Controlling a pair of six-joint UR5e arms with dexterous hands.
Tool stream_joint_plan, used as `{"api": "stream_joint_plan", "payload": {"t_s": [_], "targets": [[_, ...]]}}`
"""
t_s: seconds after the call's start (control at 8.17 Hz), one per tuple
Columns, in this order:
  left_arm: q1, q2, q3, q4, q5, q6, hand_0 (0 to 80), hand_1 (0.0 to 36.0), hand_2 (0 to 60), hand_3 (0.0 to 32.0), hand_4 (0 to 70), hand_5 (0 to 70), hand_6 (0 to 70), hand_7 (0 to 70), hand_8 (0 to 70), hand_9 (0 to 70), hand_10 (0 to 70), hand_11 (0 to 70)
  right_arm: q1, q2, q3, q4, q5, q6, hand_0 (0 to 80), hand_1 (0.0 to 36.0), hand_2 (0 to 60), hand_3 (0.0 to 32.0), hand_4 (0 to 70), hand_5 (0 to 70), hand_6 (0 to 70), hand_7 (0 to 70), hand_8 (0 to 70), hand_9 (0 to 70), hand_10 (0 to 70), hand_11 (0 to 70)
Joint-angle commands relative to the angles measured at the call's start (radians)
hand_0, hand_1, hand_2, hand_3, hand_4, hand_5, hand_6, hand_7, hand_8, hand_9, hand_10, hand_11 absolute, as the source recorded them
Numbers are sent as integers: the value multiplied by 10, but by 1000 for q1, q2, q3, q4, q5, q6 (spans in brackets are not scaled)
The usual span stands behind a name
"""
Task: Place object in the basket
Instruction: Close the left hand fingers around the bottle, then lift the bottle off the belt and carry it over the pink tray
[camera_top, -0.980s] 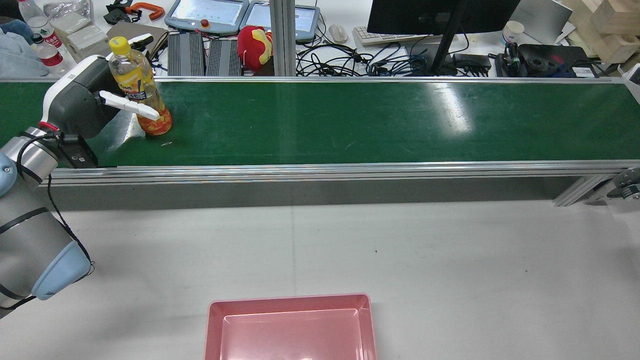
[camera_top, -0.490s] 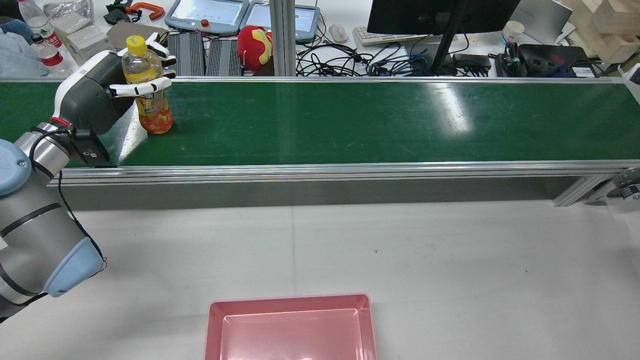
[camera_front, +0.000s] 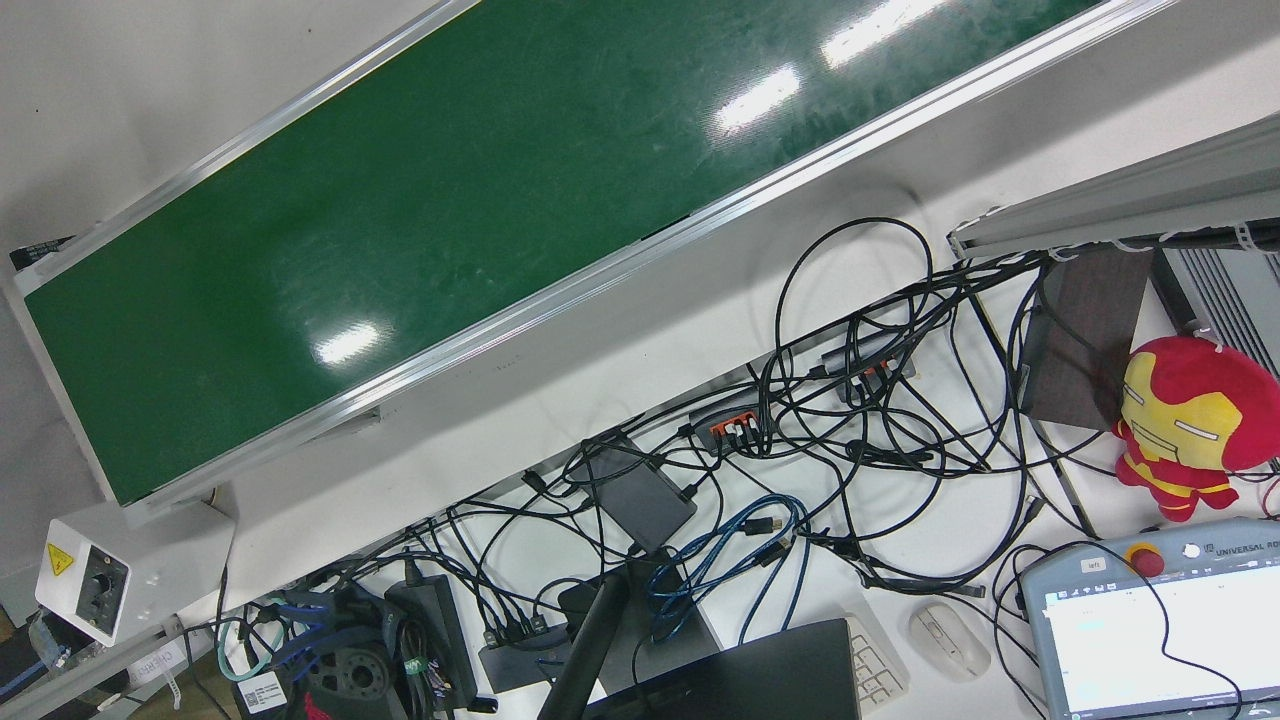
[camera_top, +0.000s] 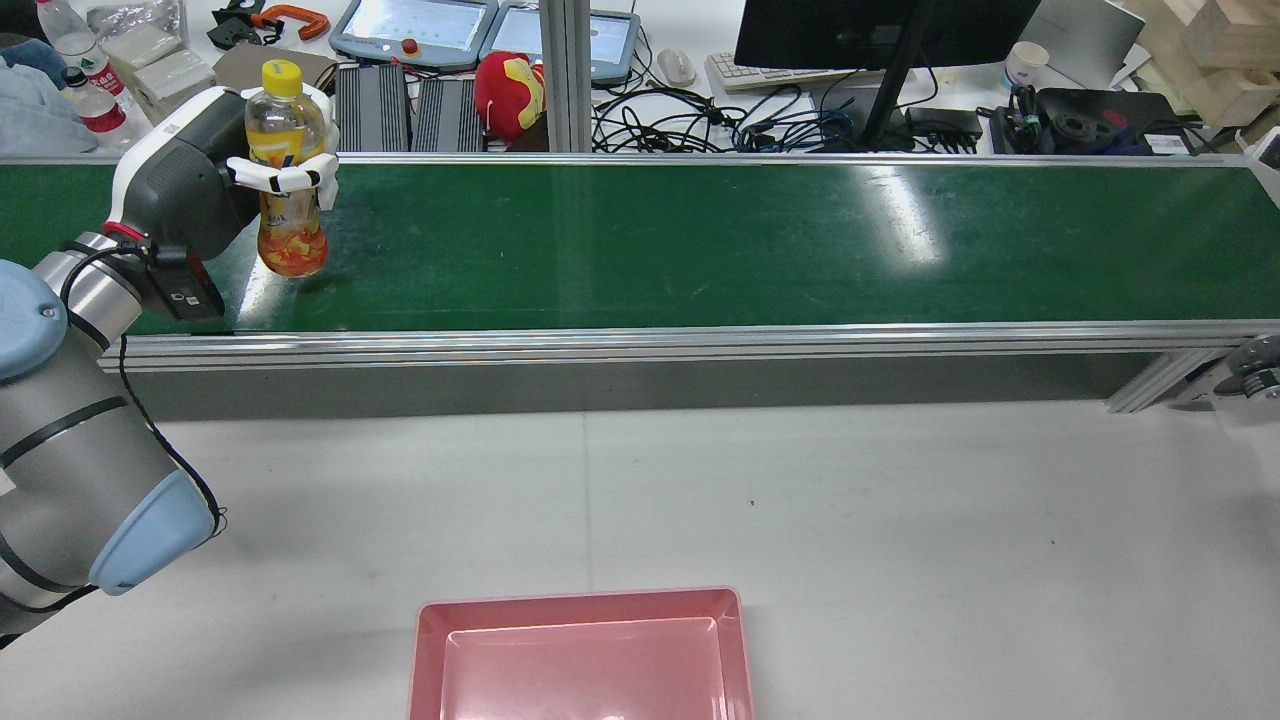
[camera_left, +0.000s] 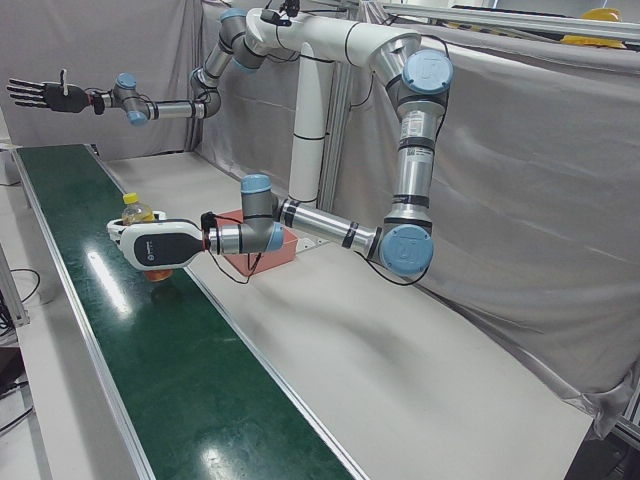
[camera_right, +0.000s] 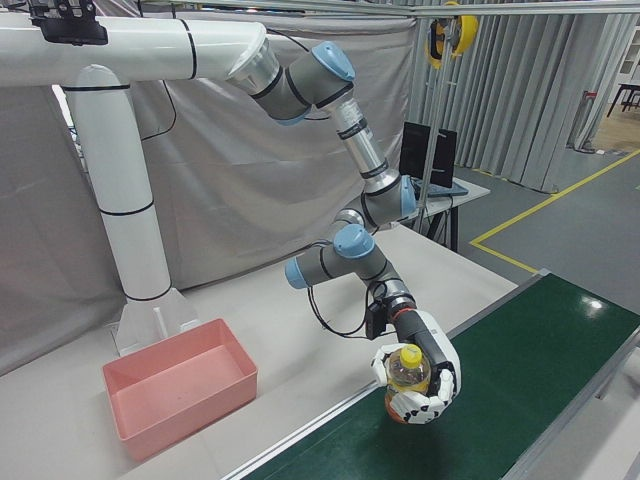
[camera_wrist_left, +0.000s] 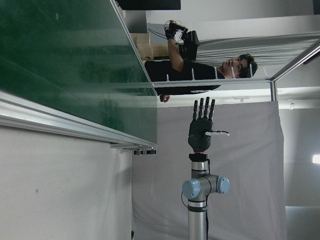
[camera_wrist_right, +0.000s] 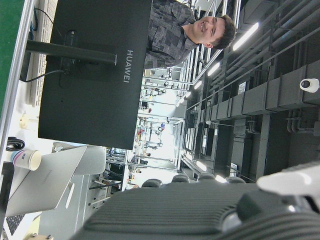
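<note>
A clear bottle (camera_top: 285, 190) with a yellow cap and orange drink is upright in my left hand (camera_top: 200, 200), whose white fingers (camera_top: 290, 175) wrap its middle. It hangs just above the left end of the green conveyor belt (camera_top: 700, 240). The right-front view shows the same hand (camera_right: 425, 385) shut round the bottle (camera_right: 407, 370); the left-front view shows the hand (camera_left: 160, 245) with the bottle (camera_left: 135, 210) behind it. The pink basket (camera_top: 430, 640) sits at the near table edge, empty. My right hand (camera_left: 45, 95) is black, open and raised at the belt's far end.
The belt's aluminium rails (camera_top: 640, 340) separate it from the grey table (camera_top: 800, 500). Beyond the belt lie cables (camera_front: 850, 400), a monitor (camera_top: 880, 30), teach pendants (camera_top: 415, 30) and a red plush toy (camera_top: 510, 95). The left hand view shows the right hand (camera_wrist_left: 201, 125) upright.
My left hand closed its fingers round the bottle and lifted it a little off the belt, moving slightly left.
</note>
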Motion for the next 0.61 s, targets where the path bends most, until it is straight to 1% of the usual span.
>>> {"api": "stream_joint_plan", "payload": {"t_s": [0.0, 0.12, 0.24, 0.37, 0.49], "targets": [[97, 3, -225, 186, 11, 10, 766, 360, 600, 0, 700, 700, 700, 700, 700, 700, 700, 700, 0, 0, 0, 0, 0, 0, 0, 0, 0, 0, 0, 0, 0, 0, 0, 0, 0, 0], [169, 3, -280, 227, 11, 15, 755, 360, 600, 0, 700, 700, 700, 700, 700, 700, 681, 700, 0, 0, 0, 0, -1, 0, 0, 0, 0, 0, 0, 0, 0, 0, 0, 0, 0, 0], [245, 1, -299, 239, 11, 15, 677, 360, 600, 0, 700, 700, 700, 700, 700, 700, 677, 700, 0, 0, 0, 0, 0, 0, 0, 0, 0, 0, 0, 0, 0, 0, 0, 0, 0, 0], [346, -5, -307, 244, 11, 25, 702, 360, 600, 0, 700, 700, 700, 700, 700, 700, 674, 700, 0, 0, 0, 0, 0, 0, 0, 0, 0, 0, 0, 0, 0, 0, 0, 0, 0, 0], [429, -20, -307, 253, 11, 62, 724, 360, 600, 0, 700, 700, 700, 700, 700, 700, 660, 700, 0, 0, 0, 0, 0, 0, 0, 0, 0, 0, 0, 0, 0, 0, 0, 0, 0, 0]]}}
